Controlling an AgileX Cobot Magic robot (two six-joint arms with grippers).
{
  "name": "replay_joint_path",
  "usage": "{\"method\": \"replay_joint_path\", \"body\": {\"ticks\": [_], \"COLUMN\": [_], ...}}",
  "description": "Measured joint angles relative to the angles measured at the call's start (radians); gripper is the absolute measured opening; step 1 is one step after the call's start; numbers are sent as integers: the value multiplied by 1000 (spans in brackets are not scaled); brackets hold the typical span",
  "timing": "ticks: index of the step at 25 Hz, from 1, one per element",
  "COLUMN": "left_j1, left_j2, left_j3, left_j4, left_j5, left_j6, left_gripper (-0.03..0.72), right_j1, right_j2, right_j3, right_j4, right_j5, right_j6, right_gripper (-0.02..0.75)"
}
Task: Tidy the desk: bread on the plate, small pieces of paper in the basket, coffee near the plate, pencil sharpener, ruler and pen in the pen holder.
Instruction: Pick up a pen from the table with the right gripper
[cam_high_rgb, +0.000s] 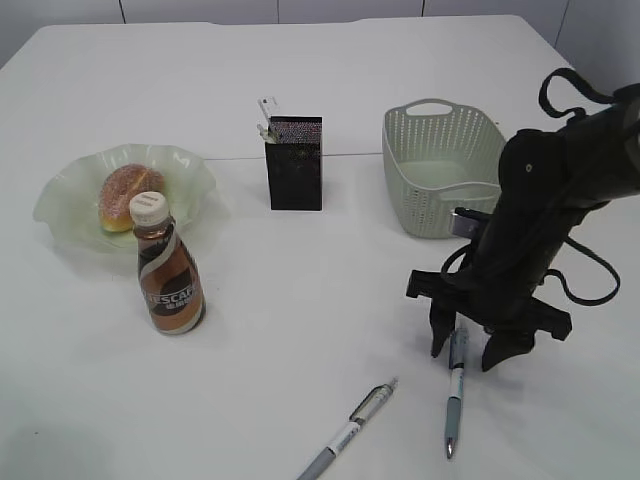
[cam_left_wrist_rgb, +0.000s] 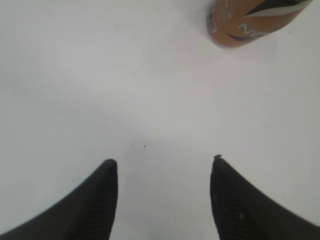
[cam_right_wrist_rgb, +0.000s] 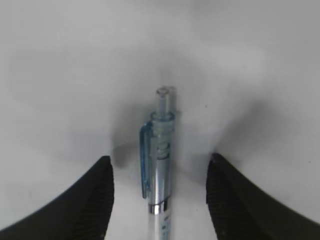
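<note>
1. right gripper (cam_right_wrist_rgb: 159, 172) spread wide, straddling the pen (cam_right_wrist_rgb: 161, 165) on the desk (cam_high_rgb: 300, 300), gripping nothing.
2. left gripper (cam_left_wrist_rgb: 164, 172) wide apart, empty, near the coffee (cam_left_wrist_rgb: 250, 22).
3. bread (cam_high_rgb: 128, 195) on plate (cam_high_rgb: 60, 205).
</note>
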Motion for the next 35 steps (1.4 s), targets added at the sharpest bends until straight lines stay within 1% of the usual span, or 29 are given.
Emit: {"method": "replay_joint_path", "body": {"ticks": [15, 17, 22, 24, 28, 35], "left_j1": [0, 0, 0, 0, 0, 0], "left_j2": [0, 0, 0, 0, 0, 0], "left_j3": [0, 0, 0, 0, 0, 0], "left_j4": [0, 0, 0, 0, 0, 0], "left_j5": [-21, -22, -23, -23, -23, -23], "left_j6": [0, 0, 0, 0, 0, 0], "left_gripper": [433, 433, 433, 433, 433, 433], "right_j1": [0, 0, 0, 0, 0, 0], "right_j2": [10, 13, 13, 15, 15, 15], "right_j3": [-9, -11, -11, -11, -11, -11], "right_j4": [-10, -17, -45, -49, -56, -56], "right_j5": [-19, -18, -2, -2, 0, 1], "right_j6": [0, 2, 2, 2, 2, 2], "right_gripper": [432, 406, 280, 252, 230, 228]}}
